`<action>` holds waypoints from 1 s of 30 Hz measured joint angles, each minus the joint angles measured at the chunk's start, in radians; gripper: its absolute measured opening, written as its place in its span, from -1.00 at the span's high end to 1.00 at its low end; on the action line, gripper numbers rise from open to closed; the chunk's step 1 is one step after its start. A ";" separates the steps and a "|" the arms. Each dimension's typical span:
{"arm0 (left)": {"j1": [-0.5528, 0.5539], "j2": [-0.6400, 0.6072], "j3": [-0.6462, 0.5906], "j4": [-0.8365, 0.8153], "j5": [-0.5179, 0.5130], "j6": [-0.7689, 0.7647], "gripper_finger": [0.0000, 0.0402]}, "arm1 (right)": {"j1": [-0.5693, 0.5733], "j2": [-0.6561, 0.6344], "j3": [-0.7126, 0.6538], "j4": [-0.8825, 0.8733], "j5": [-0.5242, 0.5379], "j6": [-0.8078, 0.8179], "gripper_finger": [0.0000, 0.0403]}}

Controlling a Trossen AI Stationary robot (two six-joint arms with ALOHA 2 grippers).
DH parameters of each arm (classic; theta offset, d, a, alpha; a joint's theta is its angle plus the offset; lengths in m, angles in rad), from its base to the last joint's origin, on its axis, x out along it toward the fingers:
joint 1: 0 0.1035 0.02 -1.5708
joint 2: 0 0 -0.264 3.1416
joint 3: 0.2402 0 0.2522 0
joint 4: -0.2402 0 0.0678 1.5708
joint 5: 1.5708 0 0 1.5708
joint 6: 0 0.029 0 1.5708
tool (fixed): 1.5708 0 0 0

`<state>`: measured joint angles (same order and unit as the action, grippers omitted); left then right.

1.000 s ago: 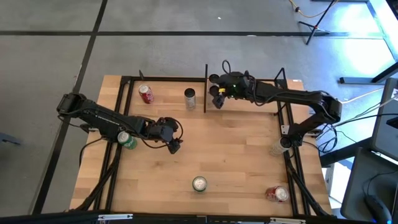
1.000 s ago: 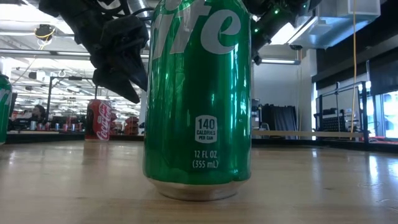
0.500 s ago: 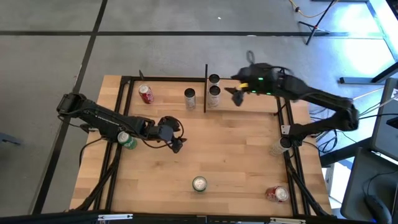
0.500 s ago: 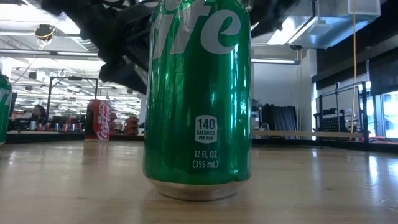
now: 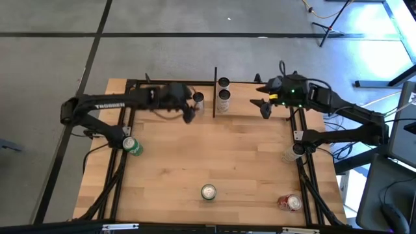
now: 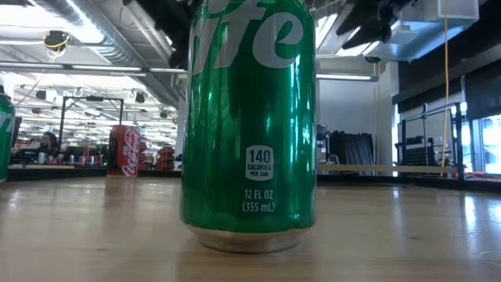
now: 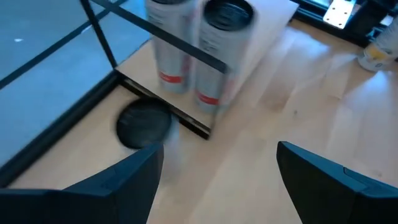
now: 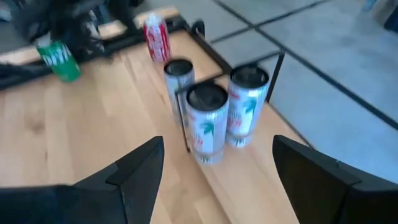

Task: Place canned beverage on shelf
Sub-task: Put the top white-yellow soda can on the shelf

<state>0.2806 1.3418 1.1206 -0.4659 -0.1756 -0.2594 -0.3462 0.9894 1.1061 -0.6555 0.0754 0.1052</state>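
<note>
The shelf (image 5: 242, 112) is a light board in black rods at the table's far right. Two silver cans (image 5: 223, 83) (image 5: 223, 97) stand upright on its left end. A third silver can (image 5: 198, 101) stands on the tabletop just left of the shelf's post. My left gripper (image 5: 189, 114) is open and empty beside this third can, which shows from above in the left wrist view (image 7: 144, 123). My right gripper (image 5: 264, 108) is open and empty over the shelf, right of the two cans (image 8: 208, 121) (image 8: 247, 106).
A red can (image 8: 157, 37) stands at the far left. A green can (image 5: 133, 146) stands at the left, another (image 5: 208, 192) near the front middle, filling the low view (image 6: 249, 125). A red can (image 5: 289, 203) and a silver-white can (image 5: 290, 155) are at the right.
My left gripper has swung from the table's middle toward the far edge, up to the silver can left of the shelf. My right gripper has drawn back from the shelf's left end toward the table's right edge, and two silver cans stand upright where it was.
</note>
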 joint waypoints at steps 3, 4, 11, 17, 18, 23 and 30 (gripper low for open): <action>0.110 0.013 -0.002 0.022 0.117 0.081 -0.53 | 0.000 0.001 -0.038 0.002 -0.007 0.001 -0.42; 0.138 0.023 -0.003 0.027 0.148 0.115 -0.53 | 0.000 0.001 -0.049 0.006 -0.007 0.000 -0.42; 0.214 0.110 -0.007 0.105 0.226 0.298 -0.53 | 0.000 0.001 -0.072 0.009 -0.007 -0.029 -0.42; 0.236 0.190 -0.007 0.150 0.237 0.318 -0.53 | 0.000 0.001 -0.071 -0.013 -0.008 -0.034 -0.42; 0.236 0.203 -0.007 0.146 0.218 0.322 -0.53 | 0.000 0.001 -0.072 -0.019 -0.007 -0.035 -0.42; 0.236 0.239 -0.007 0.149 0.225 0.333 -0.53 | 0.000 0.001 -0.072 -0.043 -0.008 -0.034 -0.42; 0.236 0.276 -0.007 0.148 0.238 0.314 -0.47 | -0.001 0.001 -0.071 -0.036 0.002 -0.034 -0.42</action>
<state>0.5171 1.6175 1.1137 -0.3180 0.0629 0.0542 -0.3470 0.9905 1.0347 -0.6914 0.0777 0.0713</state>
